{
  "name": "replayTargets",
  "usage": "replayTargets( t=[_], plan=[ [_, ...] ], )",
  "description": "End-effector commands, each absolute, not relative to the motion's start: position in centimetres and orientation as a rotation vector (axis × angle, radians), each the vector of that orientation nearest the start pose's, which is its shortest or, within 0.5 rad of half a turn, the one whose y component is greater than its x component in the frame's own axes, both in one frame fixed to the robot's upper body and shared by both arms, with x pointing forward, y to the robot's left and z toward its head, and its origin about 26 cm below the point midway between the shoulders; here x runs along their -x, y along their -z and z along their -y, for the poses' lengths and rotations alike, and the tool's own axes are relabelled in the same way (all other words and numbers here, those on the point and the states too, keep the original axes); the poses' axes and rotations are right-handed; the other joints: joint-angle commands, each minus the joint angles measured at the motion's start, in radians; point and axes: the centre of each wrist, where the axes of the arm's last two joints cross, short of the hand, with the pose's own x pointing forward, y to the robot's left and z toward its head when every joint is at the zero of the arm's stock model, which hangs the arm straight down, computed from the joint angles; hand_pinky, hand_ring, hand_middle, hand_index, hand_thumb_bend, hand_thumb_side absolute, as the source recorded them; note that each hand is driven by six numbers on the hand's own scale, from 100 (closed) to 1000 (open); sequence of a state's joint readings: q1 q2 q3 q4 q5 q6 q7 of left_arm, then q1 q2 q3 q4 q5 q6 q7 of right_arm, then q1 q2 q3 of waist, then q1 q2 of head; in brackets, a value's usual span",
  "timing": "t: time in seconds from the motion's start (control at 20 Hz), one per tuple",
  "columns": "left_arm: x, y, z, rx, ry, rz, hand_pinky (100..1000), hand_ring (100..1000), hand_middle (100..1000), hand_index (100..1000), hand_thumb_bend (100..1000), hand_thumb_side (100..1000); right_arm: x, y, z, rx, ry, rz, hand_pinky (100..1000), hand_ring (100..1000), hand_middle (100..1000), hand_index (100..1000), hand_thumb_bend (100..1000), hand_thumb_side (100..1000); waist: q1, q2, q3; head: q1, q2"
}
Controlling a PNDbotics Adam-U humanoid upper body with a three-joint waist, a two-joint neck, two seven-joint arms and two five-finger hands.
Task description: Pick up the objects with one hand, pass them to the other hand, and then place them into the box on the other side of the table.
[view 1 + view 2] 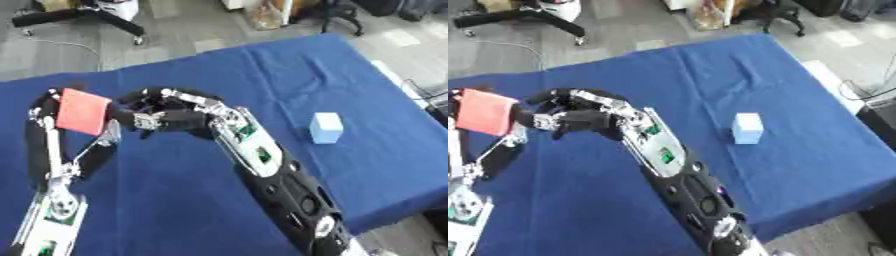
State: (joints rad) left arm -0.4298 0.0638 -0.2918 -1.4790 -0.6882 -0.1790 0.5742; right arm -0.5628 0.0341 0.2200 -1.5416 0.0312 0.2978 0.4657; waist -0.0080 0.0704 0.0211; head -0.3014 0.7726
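Observation:
A thick red block is held up over the left part of the blue table (289,70), with my left hand (41,114) shut on it from behind and below. My right hand (166,114) has come across from the right. Its fingers and thumb are curved and spread, and their tips are at the red block's right edge. I cannot tell whether they touch it. A small light blue box (326,127) stands alone on the right side of the table, well clear of both hands.
My right forearm (262,155) lies diagonally over the middle of the table. The table's far edge and right edge drop to a grey floor. A black chair base (79,17) stands beyond the far left corner.

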Motion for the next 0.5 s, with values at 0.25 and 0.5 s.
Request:
replayTargets(
  t=[0.25,0.5],
  plan=[
    [-35.8,-9.2,-14.8,-0.729,0.360,2.312,732,557,562,708,100,252,-36.7,-19.2,12.1,-0.408,-0.725,1.883,700,766,779,884,374,439,-0.013,-0.024,0.007,-0.003,-0.003],
    [-36.1,-10.7,-17.8,-0.864,0.249,2.308,737,563,565,709,100,241,-35.7,-22.5,15.7,-0.233,-0.513,2.075,707,764,772,883,361,418,-0.007,-0.029,0.011,0.038,-0.003]
  ],
)
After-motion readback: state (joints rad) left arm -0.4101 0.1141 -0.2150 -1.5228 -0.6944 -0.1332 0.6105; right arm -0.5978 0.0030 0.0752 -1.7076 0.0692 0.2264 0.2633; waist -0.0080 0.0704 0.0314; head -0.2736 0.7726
